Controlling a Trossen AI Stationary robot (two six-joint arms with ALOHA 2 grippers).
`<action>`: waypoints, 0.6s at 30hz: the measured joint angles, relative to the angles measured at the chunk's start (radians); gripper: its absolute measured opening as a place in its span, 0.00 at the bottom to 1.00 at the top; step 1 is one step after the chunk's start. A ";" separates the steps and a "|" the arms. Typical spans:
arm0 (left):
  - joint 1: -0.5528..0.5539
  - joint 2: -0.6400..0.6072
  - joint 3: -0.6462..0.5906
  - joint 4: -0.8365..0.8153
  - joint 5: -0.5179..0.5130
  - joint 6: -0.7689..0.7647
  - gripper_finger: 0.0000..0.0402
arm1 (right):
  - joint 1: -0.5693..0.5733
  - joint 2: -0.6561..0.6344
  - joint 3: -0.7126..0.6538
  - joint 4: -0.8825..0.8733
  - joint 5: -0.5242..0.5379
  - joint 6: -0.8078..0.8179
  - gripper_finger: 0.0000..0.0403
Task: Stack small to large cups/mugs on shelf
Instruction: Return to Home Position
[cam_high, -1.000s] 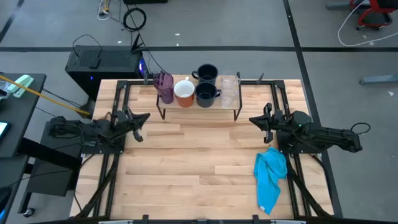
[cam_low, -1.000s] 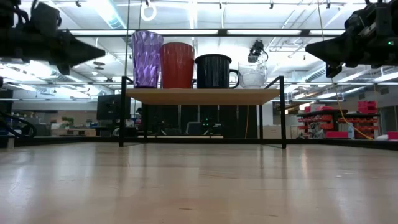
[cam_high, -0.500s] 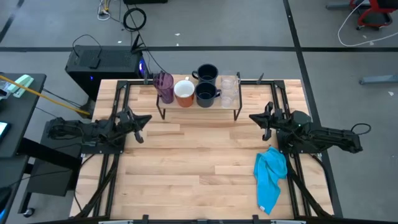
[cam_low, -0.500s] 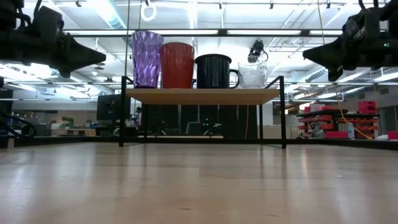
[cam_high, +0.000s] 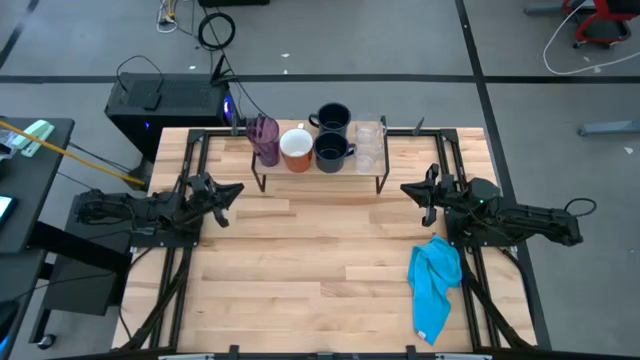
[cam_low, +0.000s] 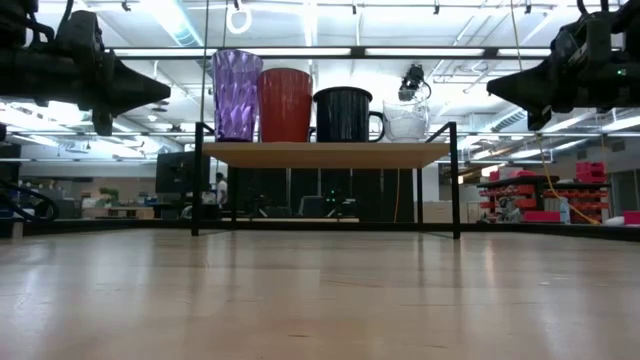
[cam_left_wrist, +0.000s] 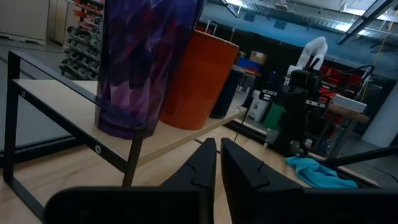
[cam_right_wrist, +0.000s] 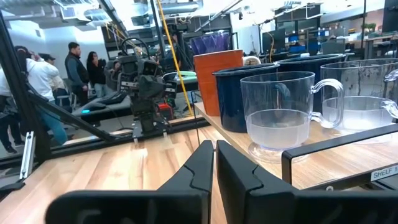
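Grippers are seen pulled back from the shelf (cam_low: 325, 154), and almost nothing has been changed in the last second: the left gripper (cam_high: 236, 187) has only been shifted a tiny bit, and the right gripper (cam_high: 405, 190) has been kept where it was. The fingers of each gripper are held together with nothing between them. The shelf is found ahead of both grippers, in the gap between them, well apart from each. No cup has been moved, so the putting-away is judged to be done and only the trip back to rest is left. Six cups are counted on the shelf: one purple tumbler (cam_high: 264, 136), set nearest the left gripper; one orange mug (cam_high: 296, 148) with a white inside, just beside it; two black mugs, the near black mug (cam_high: 331, 152) and the far black mug (cam_high: 333, 118) behind it; and two clear cups, the near clear cup (cam_high: 370, 156) and the far clear cup (cam_high: 370, 131), set nearest the right gripper. One blue cloth (cam_high: 435, 285) is left on the table (cam_high: 300, 260), on the near side of the right gripper, beside its arm
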 joint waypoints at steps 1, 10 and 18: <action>0.000 0.000 0.000 0.000 0.000 0.001 0.07 | 0.000 0.000 0.000 0.000 0.000 0.000 0.07; 0.000 0.000 0.000 0.002 -0.001 0.001 0.10 | 0.000 0.000 0.000 0.000 0.000 0.000 0.07; 0.000 0.000 -0.001 0.003 -0.001 0.001 0.09 | 0.000 0.000 0.000 0.000 0.000 0.000 0.07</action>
